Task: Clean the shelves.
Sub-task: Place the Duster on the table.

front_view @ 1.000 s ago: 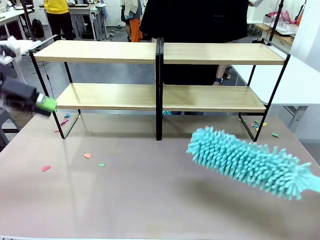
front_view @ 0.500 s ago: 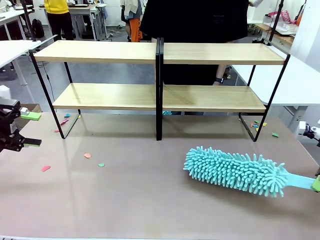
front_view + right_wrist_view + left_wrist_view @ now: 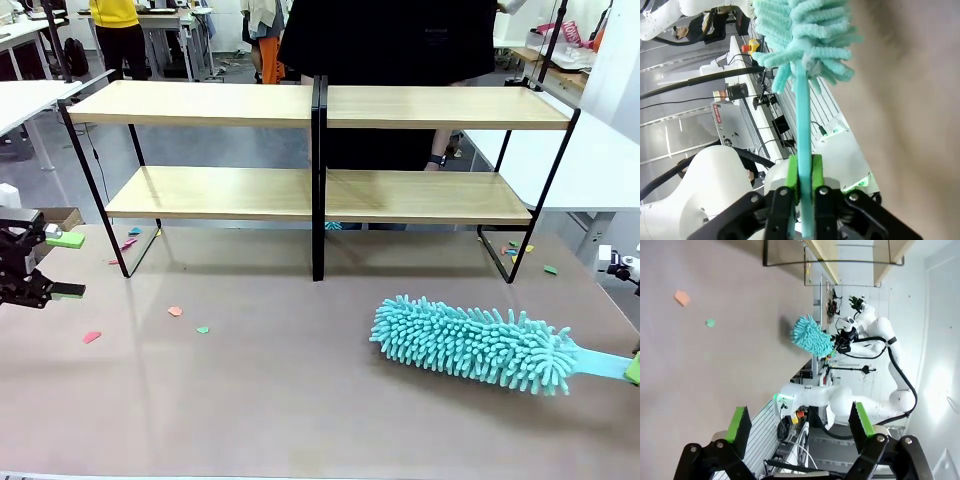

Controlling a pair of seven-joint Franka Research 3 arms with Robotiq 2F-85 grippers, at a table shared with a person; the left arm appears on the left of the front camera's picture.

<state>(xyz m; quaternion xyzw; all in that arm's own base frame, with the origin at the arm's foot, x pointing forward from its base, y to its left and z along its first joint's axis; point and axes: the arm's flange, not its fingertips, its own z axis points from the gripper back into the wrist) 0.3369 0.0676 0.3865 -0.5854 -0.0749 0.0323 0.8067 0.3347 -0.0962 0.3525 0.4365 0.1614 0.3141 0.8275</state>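
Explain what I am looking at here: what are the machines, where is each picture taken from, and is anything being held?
Two white robot arms work at one table. The front picture looks across it toward a person standing behind the shelves, a two-tier wooden rack on a black frame. The other two pictures come from cameras on each arm's wrist, so they look tilted. Held above the tabletop is a teal duster with a fluffy head, and small coloured paper scraps are scattered about. The right gripper has its green-padded jaws pressed against the duster's handle. The left gripper, at the table's left edge, has its jaws wide apart and holds nothing.
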